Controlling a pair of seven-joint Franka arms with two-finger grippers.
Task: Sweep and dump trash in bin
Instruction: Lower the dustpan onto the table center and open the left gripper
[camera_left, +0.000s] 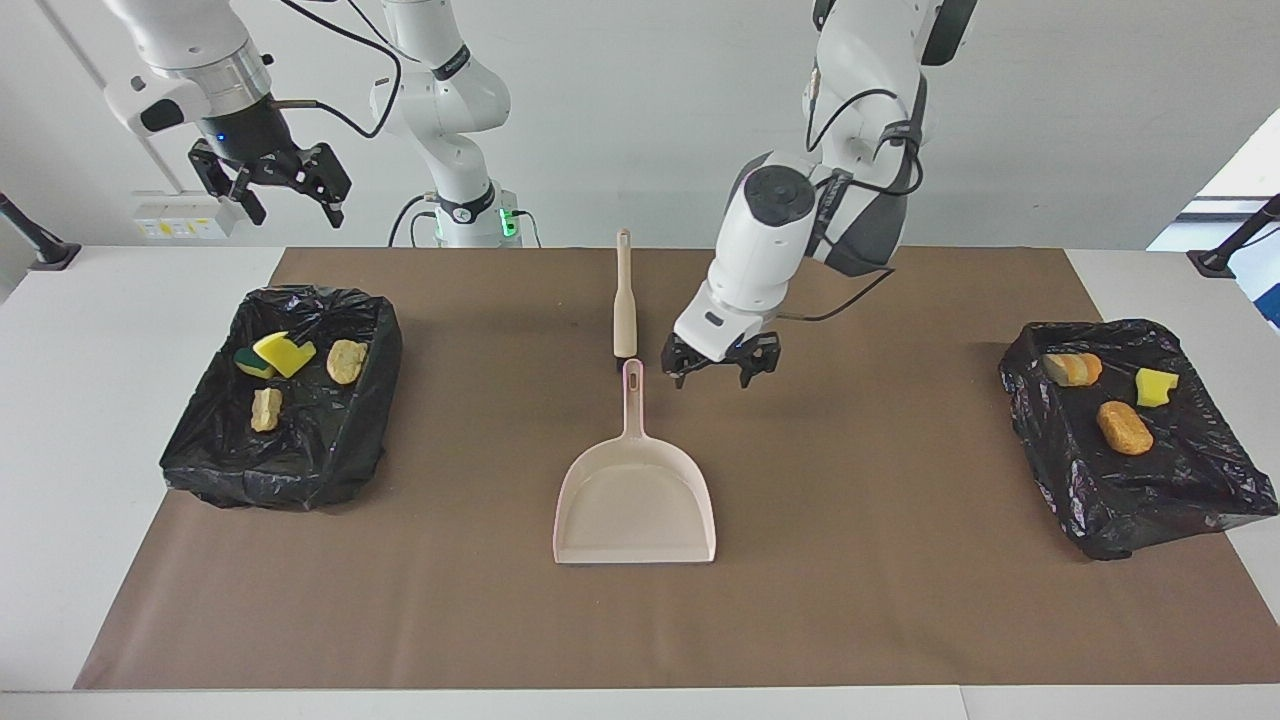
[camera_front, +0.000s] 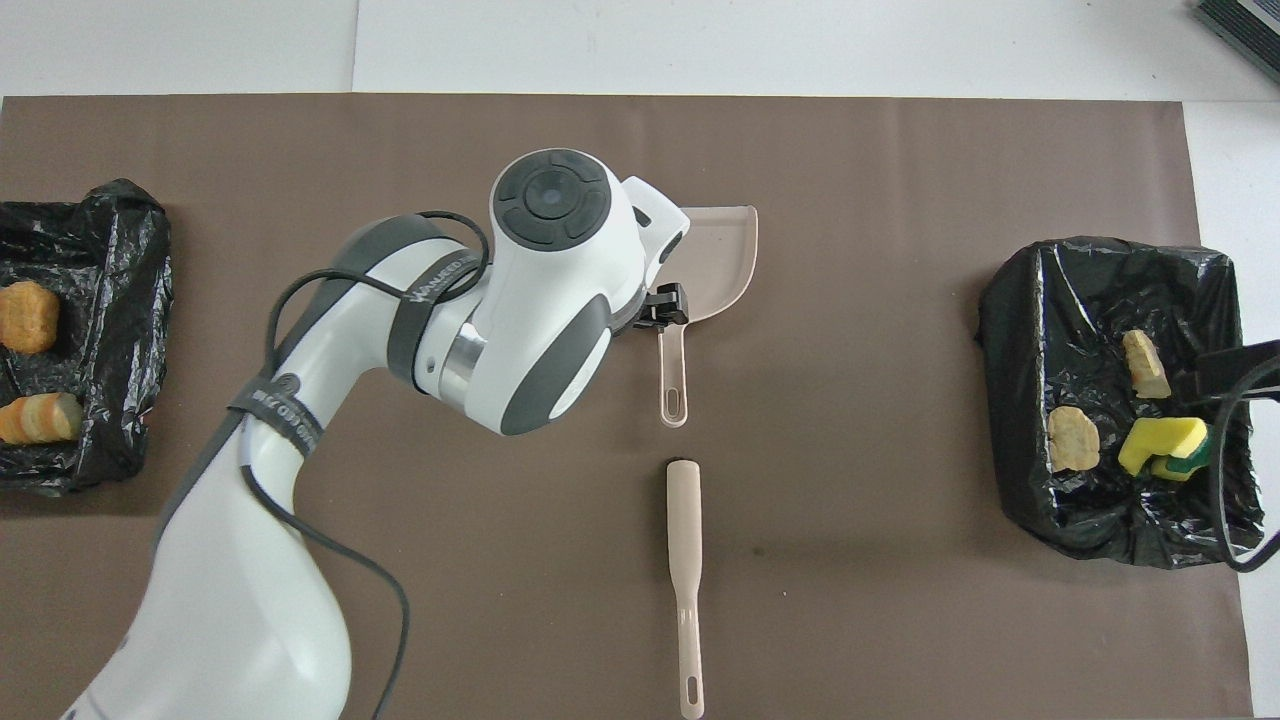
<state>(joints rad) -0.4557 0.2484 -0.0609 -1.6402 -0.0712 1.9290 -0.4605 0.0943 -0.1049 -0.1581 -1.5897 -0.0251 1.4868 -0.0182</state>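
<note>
The pale pink dustpan (camera_left: 635, 500) lies on the brown mat (camera_left: 900, 600), handle toward the robots; it also shows in the overhead view (camera_front: 722, 260). The beige brush (camera_left: 624, 300) lies in line with it, nearer the robots, and shows from overhead too (camera_front: 685, 560). My left gripper (camera_left: 716, 375) is open and empty, raised over the mat beside the dustpan's handle. My right gripper (camera_left: 290, 205) is open and empty, raised over the bin (camera_left: 290, 460) at the right arm's end. The trash lies in the two black-lined bins: a yellow sponge (camera_left: 285, 352) and tan chunks here, bread (camera_left: 1072, 369), a sponge (camera_left: 1156, 386) and an orange chunk (camera_left: 1124, 427) in the other bin (camera_left: 1150, 510).
The mat covers most of the white table (camera_left: 80, 500). One bin stands at each end of the mat, also seen from overhead (camera_front: 1100, 300) (camera_front: 110, 250). No scraps show on the mat. The left arm's body (camera_front: 520, 300) hangs over the mat's middle.
</note>
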